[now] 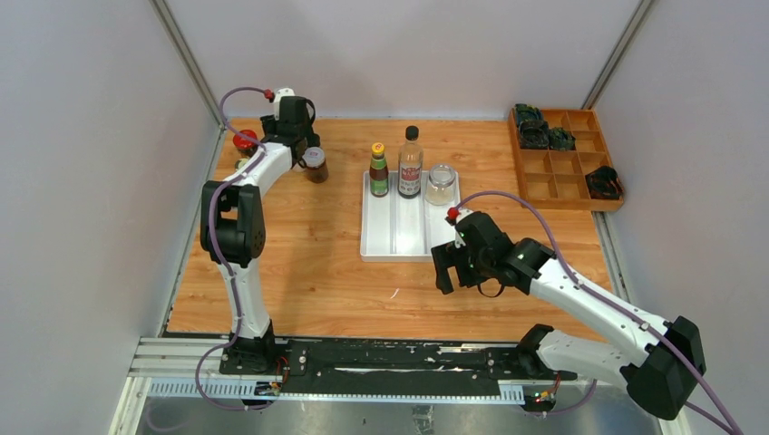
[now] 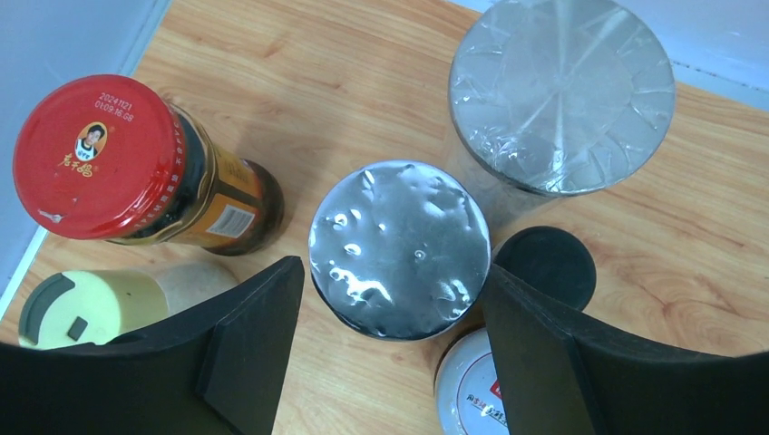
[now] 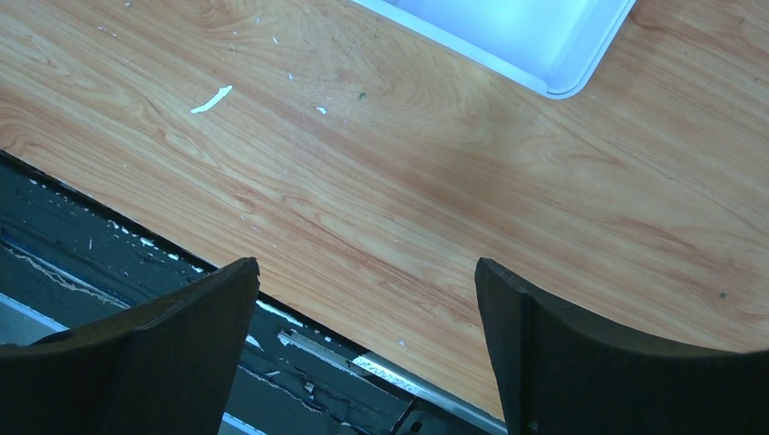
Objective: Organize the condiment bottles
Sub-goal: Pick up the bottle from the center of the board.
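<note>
In the left wrist view my left gripper [image 2: 392, 267] is open, its jaws on either side of a small silver-lidded jar [image 2: 399, 249]. Around it stand a larger silver-lidded jar [image 2: 562, 91], a red-lidded jar [image 2: 95, 154], a pale yellow shaker [image 2: 91, 308], a black-capped bottle [image 2: 547, 267] and a white-lidded one [image 2: 472, 390]. In the top view this gripper [image 1: 302, 145] is at the back left, beside a silver-lidded jar [image 1: 315, 164] and the red-lidded jar [image 1: 245, 140]. The white tray [image 1: 394, 240] holds a yellow-capped bottle [image 1: 378, 170], a tall black-capped bottle [image 1: 411, 163] and a clear jar [image 1: 441, 184]. My right gripper [image 1: 451, 265] is open and empty.
A wooden compartment box [image 1: 567, 172] with dark green-black objects stands at the back right. In the right wrist view the open right gripper [image 3: 365, 263] hangs over the table's near edge, with the tray's corner [image 3: 562, 82] above it. Grey walls close in the left, back and right.
</note>
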{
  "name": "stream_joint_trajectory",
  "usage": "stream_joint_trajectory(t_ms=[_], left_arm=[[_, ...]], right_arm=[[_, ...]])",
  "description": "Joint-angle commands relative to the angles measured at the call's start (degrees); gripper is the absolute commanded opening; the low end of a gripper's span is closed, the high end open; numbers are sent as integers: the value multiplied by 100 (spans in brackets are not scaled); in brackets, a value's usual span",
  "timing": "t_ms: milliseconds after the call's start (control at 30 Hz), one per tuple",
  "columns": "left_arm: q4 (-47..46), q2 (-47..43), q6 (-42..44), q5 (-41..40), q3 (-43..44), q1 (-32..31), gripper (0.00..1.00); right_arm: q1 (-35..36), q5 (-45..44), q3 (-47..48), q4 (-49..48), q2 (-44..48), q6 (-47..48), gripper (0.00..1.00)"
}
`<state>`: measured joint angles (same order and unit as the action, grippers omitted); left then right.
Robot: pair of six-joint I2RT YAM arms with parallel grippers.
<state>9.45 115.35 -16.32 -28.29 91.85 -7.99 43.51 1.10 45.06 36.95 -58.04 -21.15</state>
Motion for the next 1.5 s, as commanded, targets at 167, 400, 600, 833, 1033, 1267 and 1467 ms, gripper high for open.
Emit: stream_joint_trajectory(t_ms=[167,400,600,833,1033,1267,1467], left_arm=[[-510,-250,220,-12,-249,61,69],[-592,-483,168,125,-460,61,55],[-420,-805,-68,201,-837,52,50],[100,-1369,-314,94,-1439,-44,49],[416,-1912,-602,14,-2030,-300,49],[706,-2708,-740,-207,-2781,-933,48],[905,-3339,-712,-334,-3327,-1411,48]], right_arm=[[68,153,56,-2,-61,49,95],[65,179,38,-9,-43,40,95],[68,240,64,-30,10,40,95],[71,329,82,-45,149,22,95],[78,416,82,-32,369,-21,95],[72,343,167,173,696,-7,95],[79,267,463,395,858,53,95]])
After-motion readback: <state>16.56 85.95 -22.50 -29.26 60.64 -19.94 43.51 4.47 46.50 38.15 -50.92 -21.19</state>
